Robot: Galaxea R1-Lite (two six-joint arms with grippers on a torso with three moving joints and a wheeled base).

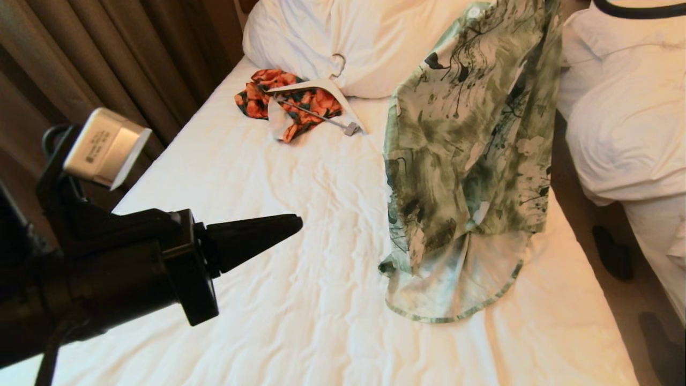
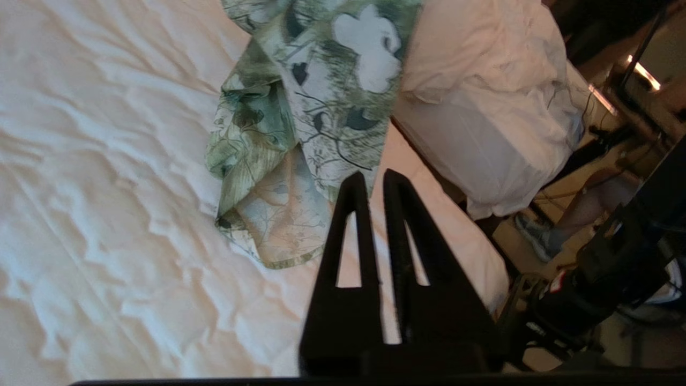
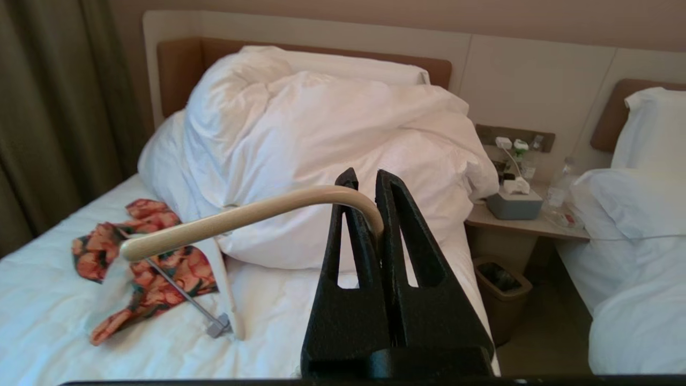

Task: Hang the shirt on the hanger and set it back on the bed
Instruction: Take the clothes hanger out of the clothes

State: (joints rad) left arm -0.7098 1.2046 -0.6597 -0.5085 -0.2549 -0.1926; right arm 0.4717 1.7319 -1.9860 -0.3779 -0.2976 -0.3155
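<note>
Shirt: the shirt [image 1: 471, 150] is hanging upright over the right side of the bed [image 1: 278, 279], its hem pooling on the sheet; thin, limp fabric, green-white brushed print.
Hanger: the hanger [image 3: 241, 217] is showing only its smooth cream hook, curving out from the grip; evidently carrying the shirt.
Right gripper: the right gripper [image 3: 370, 198] is pinching the hook, holding the load aloft.
Left gripper: the left gripper [image 2: 375, 185] is hovering beside the hem, fingers slightly apart, gripping nothing.
Bed: wrinkled, quilted white sheet.
Surroundings: orange garment [image 1: 289, 102] is lying under a white hanger [image 1: 321, 94] near the pillow [image 1: 348, 37].
</note>
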